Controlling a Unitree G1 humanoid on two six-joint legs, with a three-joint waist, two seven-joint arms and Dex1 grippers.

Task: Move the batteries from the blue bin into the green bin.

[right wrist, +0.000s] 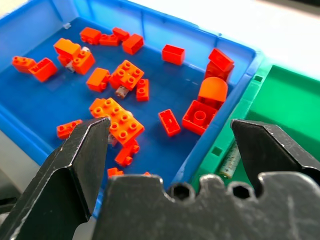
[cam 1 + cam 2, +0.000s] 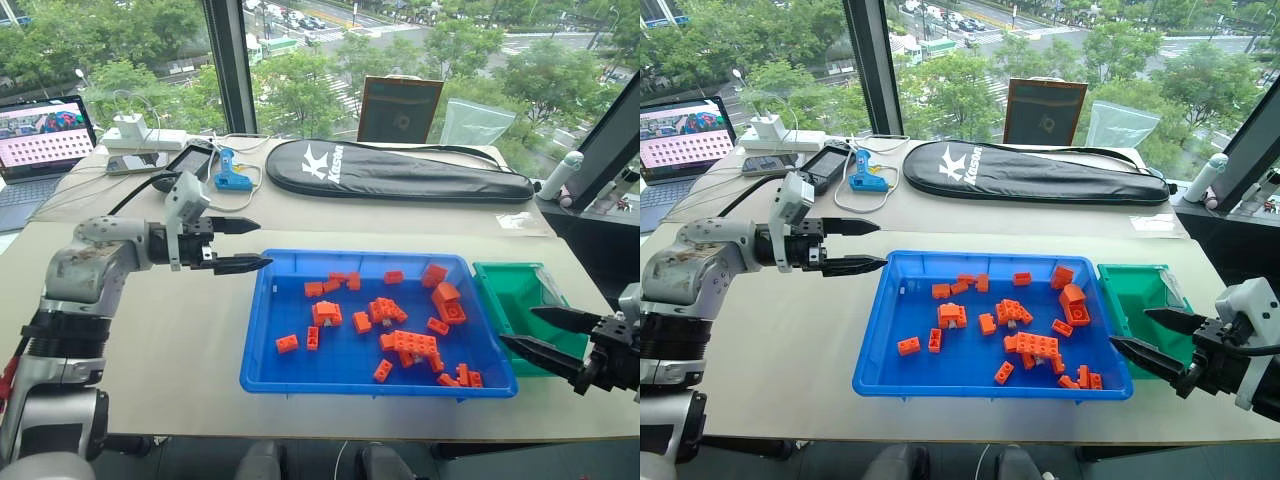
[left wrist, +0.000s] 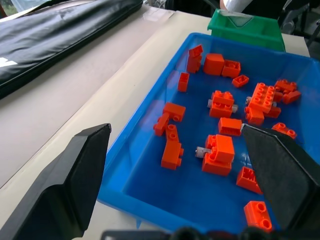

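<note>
My 2 grippers, left (image 2: 240,245) and right (image 2: 545,335), gape wide, holding nothing; 1 battery (image 1: 231,159) lies in the green bin (image 1: 280,107) beside the blue bin (image 2: 262,330).

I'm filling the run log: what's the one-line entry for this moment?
left gripper open, by blue bin | right gripper open, empty | one battery in green bin

blue bin (image 2: 262,340): bright blue | green bin (image 2: 505,300): green | bricks (image 2: 415,343): orange | batteries (image 1: 231,160): grey-silver
</note>
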